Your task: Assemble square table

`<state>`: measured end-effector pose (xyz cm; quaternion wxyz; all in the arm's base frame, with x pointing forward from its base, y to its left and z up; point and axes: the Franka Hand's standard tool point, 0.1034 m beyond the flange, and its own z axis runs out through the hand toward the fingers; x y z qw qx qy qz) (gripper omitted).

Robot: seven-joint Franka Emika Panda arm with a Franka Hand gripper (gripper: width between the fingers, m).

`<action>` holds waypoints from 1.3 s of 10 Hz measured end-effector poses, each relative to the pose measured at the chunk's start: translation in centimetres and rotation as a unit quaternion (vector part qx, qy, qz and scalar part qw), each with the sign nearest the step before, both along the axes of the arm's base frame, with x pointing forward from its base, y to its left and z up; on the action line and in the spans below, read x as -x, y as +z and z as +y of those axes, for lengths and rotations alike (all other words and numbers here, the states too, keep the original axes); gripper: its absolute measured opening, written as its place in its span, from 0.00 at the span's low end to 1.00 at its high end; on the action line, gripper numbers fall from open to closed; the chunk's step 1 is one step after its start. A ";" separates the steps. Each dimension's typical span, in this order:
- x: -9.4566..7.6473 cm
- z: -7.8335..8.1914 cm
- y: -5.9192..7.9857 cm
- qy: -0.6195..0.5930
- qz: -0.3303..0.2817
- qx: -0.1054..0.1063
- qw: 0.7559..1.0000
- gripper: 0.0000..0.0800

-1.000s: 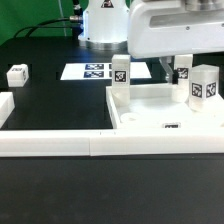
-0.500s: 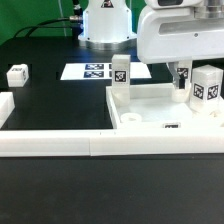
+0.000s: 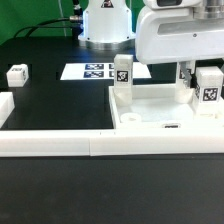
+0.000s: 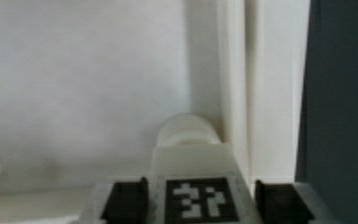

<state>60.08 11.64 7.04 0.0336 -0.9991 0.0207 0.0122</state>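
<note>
The square table's white slab point(image 3: 150, 103) lies at the exterior view's right, rim up. One white tagged leg point(image 3: 121, 72) stands upright at its far left corner. Two more legs stand at the right: one point(image 3: 210, 86) free at the far corner and one point(image 3: 186, 76) between my fingers at the near corner. My gripper point(image 3: 186, 80) hangs over that corner, shut on this leg. In the wrist view the dark fingers point(image 4: 130, 200) press both sides of the tagged leg point(image 4: 199, 160), close to the slab's rim point(image 4: 240, 70). The leg's upper part shows in the exterior view.
A loose tagged leg point(image 3: 17, 74) and a white block point(image 3: 5, 106) lie at the exterior view's left. The marker board point(image 3: 88, 71) lies behind, before the arm's base point(image 3: 105, 25). A long white border bar point(image 3: 90, 143) runs along the front.
The jaws have gone from wide open to shut on the leg at the slab's near right corner. The hand has shifted slightly to the exterior view's right.
</note>
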 end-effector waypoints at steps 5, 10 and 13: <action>-1.2 -0.2 -0.2 0.033 -0.049 0.008 0.998 0.36; -2.0 0.4 -0.1 -0.217 0.000 -0.007 0.976 0.36; -1.9 0.6 -0.1 -0.303 0.017 -0.014 0.953 0.36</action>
